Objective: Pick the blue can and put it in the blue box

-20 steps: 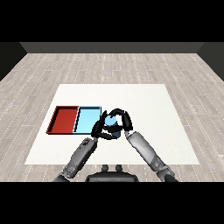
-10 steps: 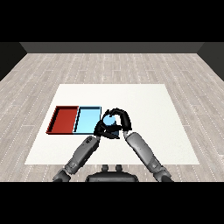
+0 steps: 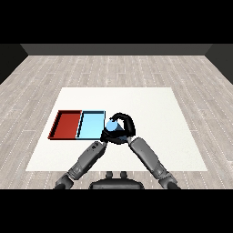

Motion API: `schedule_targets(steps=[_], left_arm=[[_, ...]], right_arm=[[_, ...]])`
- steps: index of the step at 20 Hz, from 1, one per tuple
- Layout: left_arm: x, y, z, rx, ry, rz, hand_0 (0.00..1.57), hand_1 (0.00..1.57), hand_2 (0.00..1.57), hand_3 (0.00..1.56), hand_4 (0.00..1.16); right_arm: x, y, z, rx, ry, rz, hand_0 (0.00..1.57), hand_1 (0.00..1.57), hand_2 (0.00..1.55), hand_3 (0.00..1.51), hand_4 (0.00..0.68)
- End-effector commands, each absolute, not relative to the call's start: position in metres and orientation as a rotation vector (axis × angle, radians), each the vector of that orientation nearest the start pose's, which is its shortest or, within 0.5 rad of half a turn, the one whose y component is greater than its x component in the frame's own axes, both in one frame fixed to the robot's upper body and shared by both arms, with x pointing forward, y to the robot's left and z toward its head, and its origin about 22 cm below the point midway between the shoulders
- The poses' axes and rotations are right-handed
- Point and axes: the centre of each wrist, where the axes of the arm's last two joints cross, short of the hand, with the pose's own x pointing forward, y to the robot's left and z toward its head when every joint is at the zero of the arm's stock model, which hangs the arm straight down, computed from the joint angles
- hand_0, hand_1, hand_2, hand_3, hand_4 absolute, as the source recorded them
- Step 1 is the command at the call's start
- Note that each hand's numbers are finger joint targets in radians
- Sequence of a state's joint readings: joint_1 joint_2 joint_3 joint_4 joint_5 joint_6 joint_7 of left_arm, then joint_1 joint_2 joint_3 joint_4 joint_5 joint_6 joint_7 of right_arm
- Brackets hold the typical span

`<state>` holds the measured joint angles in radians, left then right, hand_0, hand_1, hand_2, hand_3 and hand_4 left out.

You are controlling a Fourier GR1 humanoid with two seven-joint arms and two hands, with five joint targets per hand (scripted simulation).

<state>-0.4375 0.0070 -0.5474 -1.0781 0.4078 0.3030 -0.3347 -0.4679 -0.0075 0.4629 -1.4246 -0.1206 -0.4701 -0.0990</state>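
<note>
Right robot hand [image 3: 125, 129] hiding most of blue can [image 3: 112, 126]

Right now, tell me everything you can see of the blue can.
The blue can shows only as a light blue round end and part of a darker blue side, mostly hidden by the right hand, whose black fingers curl round it. It sits just right of the blue tray, outside its rim. The left hand is close below it; contact is unclear.
</note>
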Motion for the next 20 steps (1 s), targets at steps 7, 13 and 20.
schedule_targets(steps=[7,13,20], left_arm=[[0.283,0.061,-0.023,-0.387,-1.636,0.053,1.57,1.57,1.53,1.32,0.67],[0.291,0.056,-0.027,-0.38,-1.666,0.05,1.57,1.57,1.57,1.5,0.95],[0.289,0.06,-0.029,-0.338,-1.793,0.085,1.57,1.57,1.57,1.54,1.04]], right_arm=[[0.286,-0.057,0.065,0.288,-1.909,0.034,1.46,1.46,1.44,1.39,0.621],[0.277,-0.063,0.072,0.267,-1.909,0.001,1.44,1.44,1.44,1.39,0.618],[0.279,-0.055,0.061,0.307,-1.843,0.1,0.82,0.82,0.93,0.62,0.031]])
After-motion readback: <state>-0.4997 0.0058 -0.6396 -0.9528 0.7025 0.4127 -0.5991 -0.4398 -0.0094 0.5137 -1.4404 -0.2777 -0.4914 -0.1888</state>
